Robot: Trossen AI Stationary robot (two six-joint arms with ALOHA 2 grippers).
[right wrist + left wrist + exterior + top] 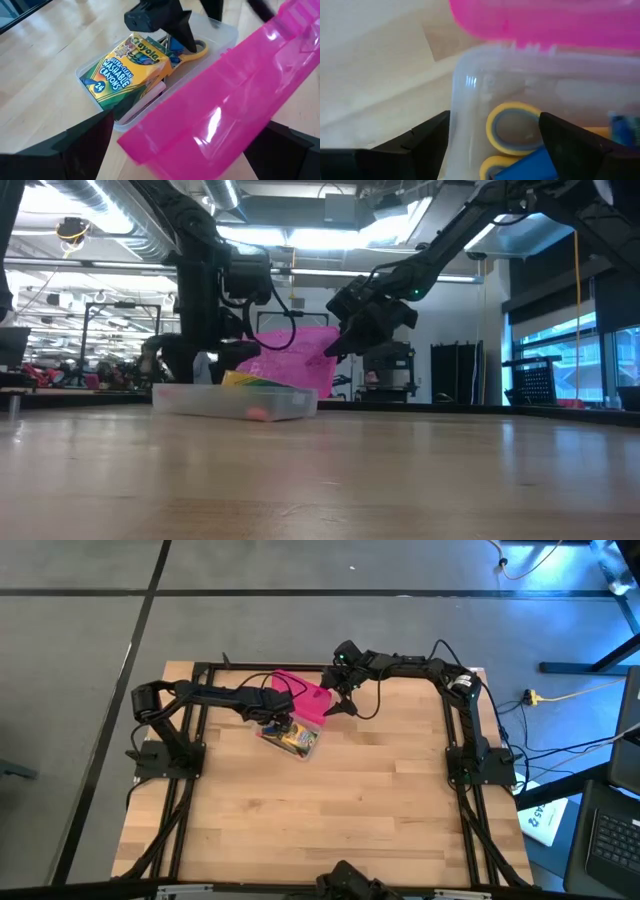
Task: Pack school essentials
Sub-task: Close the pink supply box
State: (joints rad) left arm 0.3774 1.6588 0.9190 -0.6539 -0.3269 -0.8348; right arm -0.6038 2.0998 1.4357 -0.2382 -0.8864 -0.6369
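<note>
Crayon box (pixel 125 70) in clear box (pixel 220 30), pink lid (pixel 225 110) raised

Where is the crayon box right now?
The green-yellow crayon box lies inside the clear plastic box at the table's far middle, beside the yellow-handled scissors.

I see a bright translucent pink lid (pixel 220 105) over a clear, colourless plastic box (pixel 220 31), both on my pale, light-brown wood-grain counter (pixel 330 810). Inside, the crayon box (pixel 127 67) is yellow and green with white lettering, beside yellow-handled scissors (pixel 512 127) and something blue (pixel 530 167). Both claws, left (pixel 495 145) and right (pixel 177 145), are black.
</note>
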